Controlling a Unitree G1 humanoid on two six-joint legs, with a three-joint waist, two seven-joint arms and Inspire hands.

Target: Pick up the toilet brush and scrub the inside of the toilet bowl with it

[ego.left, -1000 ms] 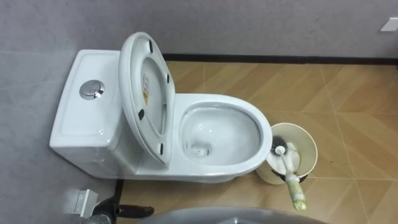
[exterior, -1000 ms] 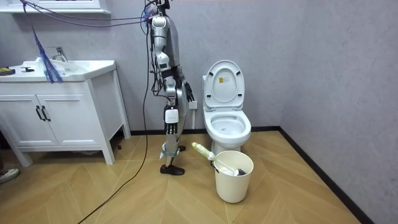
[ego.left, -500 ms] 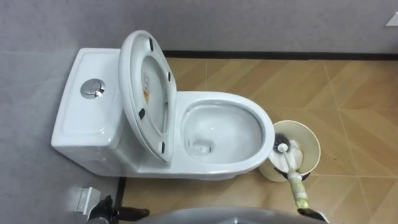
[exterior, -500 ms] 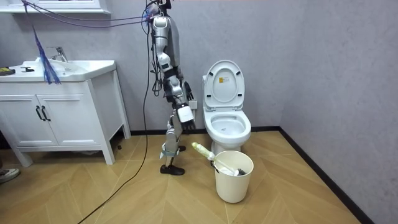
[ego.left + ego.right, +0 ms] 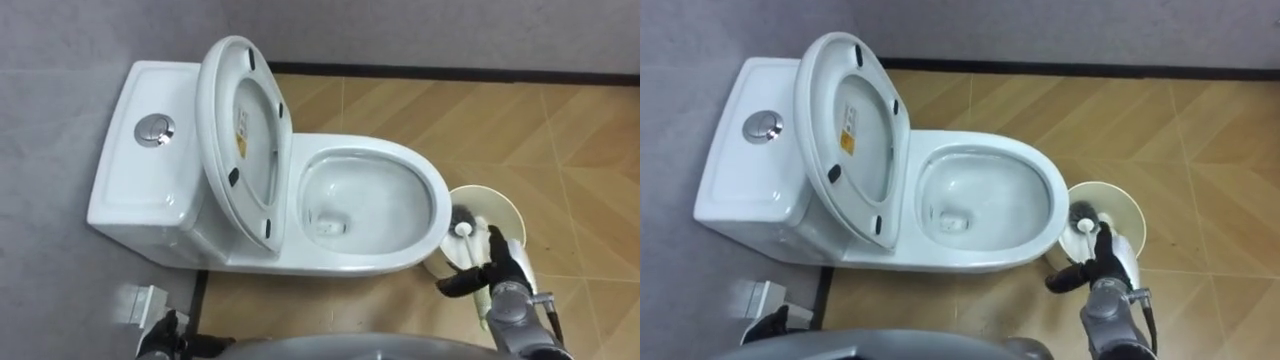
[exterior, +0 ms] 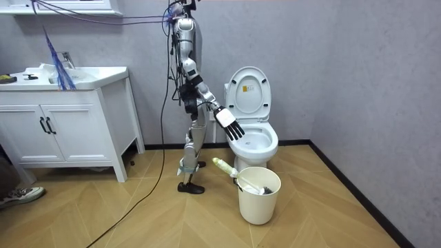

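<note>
The white toilet [image 5: 350, 150] stands with its lid and seat [image 5: 245, 140] raised and its bowl bare. To the right of the bowl a cream bucket [image 5: 500, 203] holds the toilet brush [image 5: 465, 216], dark head down in it. In the room view the brush's pale handle [image 6: 223, 164] sticks out of the bucket [image 6: 258, 200]. My right hand [image 5: 503, 268] is open, fingers straight and thumb out. It hovers over the bucket's near rim and covers the handle. The room view shows this hand [image 6: 229, 124] at bowl height, well above the bucket. My left hand [image 5: 165, 335] hangs dark at the lower left edge.
I stand beside the toilet, the grey wall on my left. A small white box [image 5: 140, 300] sits low on that wall. A vanity with a sink [image 6: 62, 76] stands at the room view's left, a person's shoe [image 6: 21, 195] near it. Wooden floor lies open beyond the bucket.
My right arm has swung up and forward from my side, so the open hand now shows over the bucket. The eye view has shifted a little; toilet and bucket have stayed put.
</note>
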